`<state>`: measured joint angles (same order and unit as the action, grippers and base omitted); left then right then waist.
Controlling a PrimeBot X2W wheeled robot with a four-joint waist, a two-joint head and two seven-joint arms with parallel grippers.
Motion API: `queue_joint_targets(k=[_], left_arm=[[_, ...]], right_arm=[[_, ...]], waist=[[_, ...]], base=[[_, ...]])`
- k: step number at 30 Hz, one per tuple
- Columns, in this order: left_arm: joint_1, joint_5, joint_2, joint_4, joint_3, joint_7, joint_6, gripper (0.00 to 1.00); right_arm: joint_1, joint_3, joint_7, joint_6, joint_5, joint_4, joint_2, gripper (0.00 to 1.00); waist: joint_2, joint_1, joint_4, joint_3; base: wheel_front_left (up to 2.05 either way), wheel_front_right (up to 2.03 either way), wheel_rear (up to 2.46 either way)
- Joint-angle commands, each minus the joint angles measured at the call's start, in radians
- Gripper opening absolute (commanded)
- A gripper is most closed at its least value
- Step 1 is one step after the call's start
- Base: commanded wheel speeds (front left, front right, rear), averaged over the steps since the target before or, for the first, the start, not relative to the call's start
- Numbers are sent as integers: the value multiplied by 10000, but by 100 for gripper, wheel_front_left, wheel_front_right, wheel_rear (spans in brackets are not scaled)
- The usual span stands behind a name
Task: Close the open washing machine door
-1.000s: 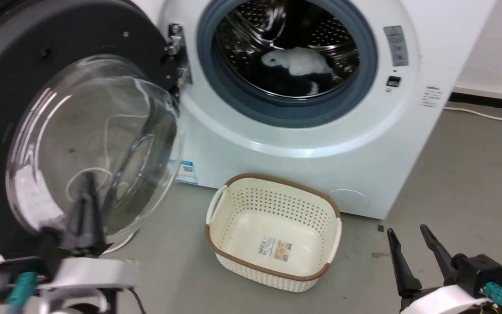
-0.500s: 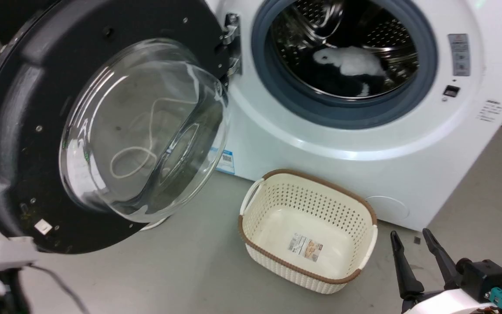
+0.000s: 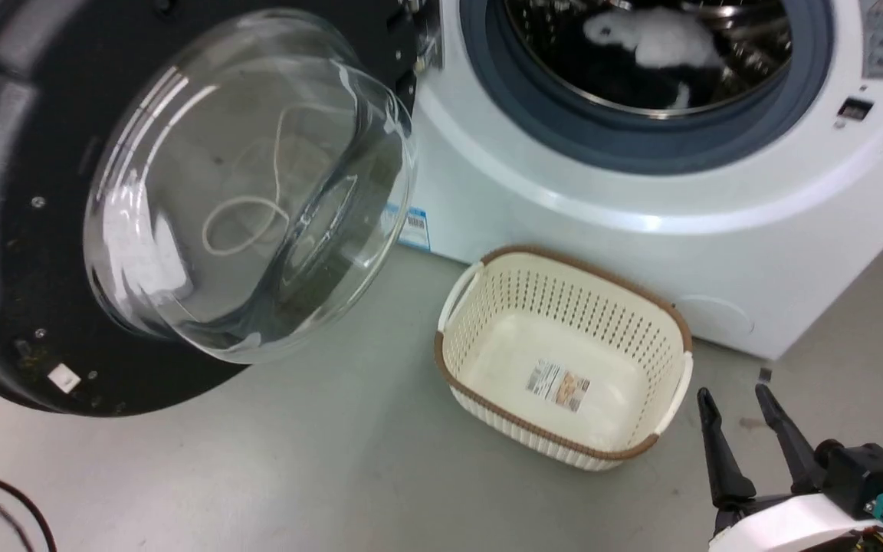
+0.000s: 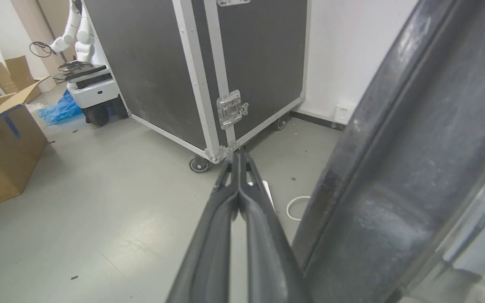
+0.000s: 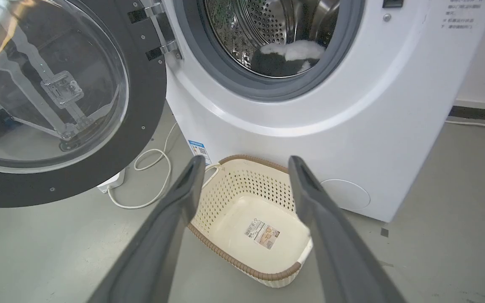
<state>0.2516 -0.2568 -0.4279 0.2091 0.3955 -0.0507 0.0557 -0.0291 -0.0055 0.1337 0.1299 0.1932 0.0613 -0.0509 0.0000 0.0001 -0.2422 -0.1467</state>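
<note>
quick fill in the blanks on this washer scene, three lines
1. In the head view, the washing machine door is swung out to the ____ of the washing machine's opening.
2. The cream basket sits on the ____ before the machine.
3. The left gripper is shut, while the right gripper is ____.
Missing words: left; floor; open.
</note>
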Motion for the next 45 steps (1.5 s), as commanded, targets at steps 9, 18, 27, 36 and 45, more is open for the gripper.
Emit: queue_joint_targets(k=[9,18,27,36,45], left_arm=[[477,-2085,-1231,700,-1768,-1440,348,0],[-399,-5978,-2778,-1660,-4589,-3203,463,0],[-228,-7036,-3038,-3668,-6889,-3274,545,0],[524,-7778,-2571,-4502,-8853,-2953,637,0],[1777,-8318,-1940,-3978,-10588,-2178,729,0]], right_arm=[[180,-58,80,5,159,-46,5,100],[92,-452,460,6,647,313,6,100],[-27,-881,713,7,949,567,6,100],[-167,-892,993,7,1288,631,7,100],[-194,-479,1228,8,1792,661,7,100]], waist=[[0,-1,-208,-370],[0,-1,-635,112],[0,-1,-562,341],[0,-1,583,278],[0,-1,2408,56]], base=[[0,0,0],[0,0,0],[0,0,0],[0,0,0],[0,0,0]])
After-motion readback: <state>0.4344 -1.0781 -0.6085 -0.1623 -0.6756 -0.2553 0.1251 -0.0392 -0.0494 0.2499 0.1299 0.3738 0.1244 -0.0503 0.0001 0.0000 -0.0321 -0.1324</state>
